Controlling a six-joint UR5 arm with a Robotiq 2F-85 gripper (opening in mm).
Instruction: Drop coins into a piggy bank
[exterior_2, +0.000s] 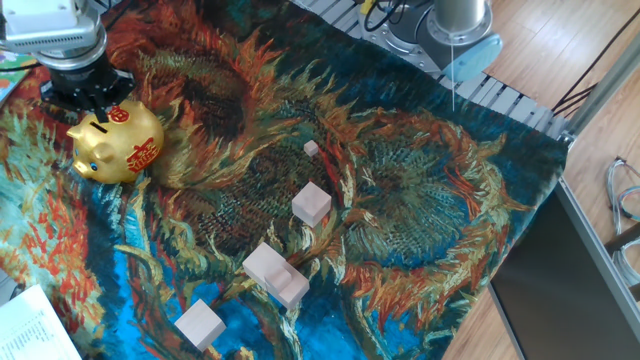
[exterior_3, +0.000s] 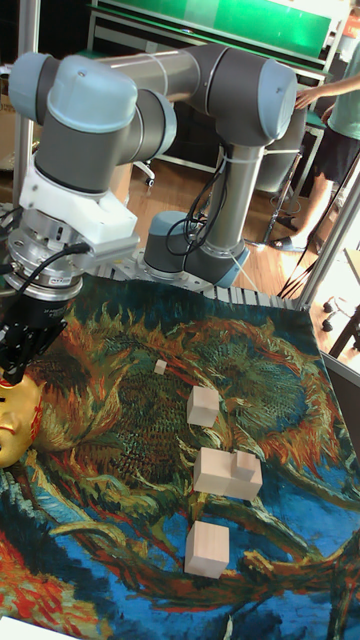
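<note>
I hold the pincer (exterior_2: 88, 100) just above the piggy bank (exterior_2: 115, 146) at the worktop's (exterior_2: 420, 200) far-left corner, lined up over its back for the coin drop; the fingers are closed, the arm (exterior_3: 150, 90) reaching over, wrist pointing down

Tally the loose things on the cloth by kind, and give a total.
Gold piggy bank: 1
Pale wooden blocks: 5, namely tiny, upper, a touching pair, lowest
White printed sheet: 1
Total: 7
</note>
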